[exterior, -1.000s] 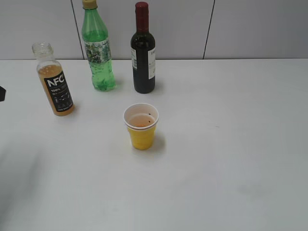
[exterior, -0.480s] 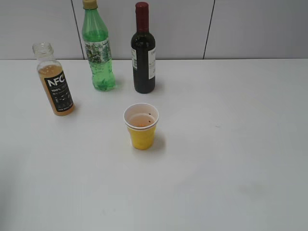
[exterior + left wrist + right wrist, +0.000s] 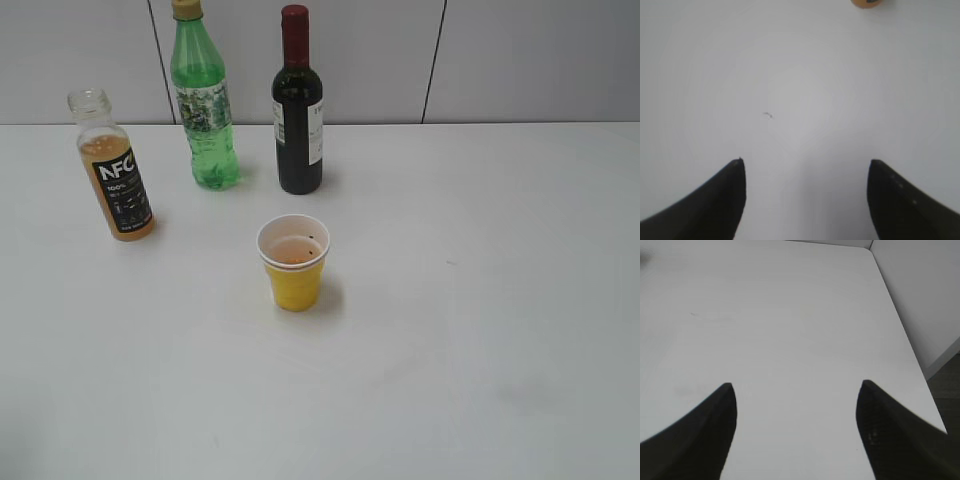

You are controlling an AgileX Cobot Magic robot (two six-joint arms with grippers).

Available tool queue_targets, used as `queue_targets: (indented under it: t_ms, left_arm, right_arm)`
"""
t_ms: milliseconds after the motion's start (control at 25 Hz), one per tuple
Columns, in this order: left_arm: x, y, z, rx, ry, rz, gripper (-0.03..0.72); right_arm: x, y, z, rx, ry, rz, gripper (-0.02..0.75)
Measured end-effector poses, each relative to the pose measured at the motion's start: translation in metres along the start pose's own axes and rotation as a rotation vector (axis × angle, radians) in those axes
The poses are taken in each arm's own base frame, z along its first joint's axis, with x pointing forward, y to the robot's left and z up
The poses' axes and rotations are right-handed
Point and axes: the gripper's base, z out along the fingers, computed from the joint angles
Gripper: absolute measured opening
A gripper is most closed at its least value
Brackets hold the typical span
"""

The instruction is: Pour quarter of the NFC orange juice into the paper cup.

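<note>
The NFC orange juice bottle stands upright and capless at the left of the white table, orange liquid up to its shoulder. Its orange base shows at the top edge of the left wrist view. The yellow paper cup stands at the table's middle with a little orange liquid inside. Neither gripper shows in the exterior view. My left gripper is open and empty over bare table. My right gripper is open and empty over bare table near the table's right edge.
A tall green bottle and a dark wine bottle stand upright at the back of the table, by the grey wall. The table's right edge and a wall corner show in the right wrist view.
A dark bit of my left arm at the exterior view's left edge has withdrawn out of view. The bottles and the cup have not moved.
</note>
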Motion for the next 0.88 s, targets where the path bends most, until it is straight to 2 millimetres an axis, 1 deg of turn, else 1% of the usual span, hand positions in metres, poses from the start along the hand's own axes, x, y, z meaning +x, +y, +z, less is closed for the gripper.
queue_targets:
  t_ms: [240,400,560,680,880]
  left_arm:
    - [0.052,-0.006,-0.005,0.008,-0.061,-0.007,0.550]
    - [0.076,-0.010,-0.011,0.015,-0.137,-0.011,0.550]
    - [0.092,-0.012,-0.019,0.010,-0.220,-0.011,0.550]
    - [0.101,-0.013,-0.025,0.013,-0.272,-0.050,0.550]
    - [0.117,-0.014,-0.029,0.020,-0.320,-0.096,0.550]
  right_arm:
    - [0.000,0.000,0.000,0.000,0.000,0.000,0.591]
    - [0.000,0.000,0.000,0.000,0.000,-0.001,0.591]
    - [0.000,0.000,0.000,0.000,0.000,-0.001,0.591]
    - [0.000,0.000,0.000,0.000,0.000,-0.001,0.591]
    - [0.000,0.000,0.000,0.000,0.000,-0.001,0.591]
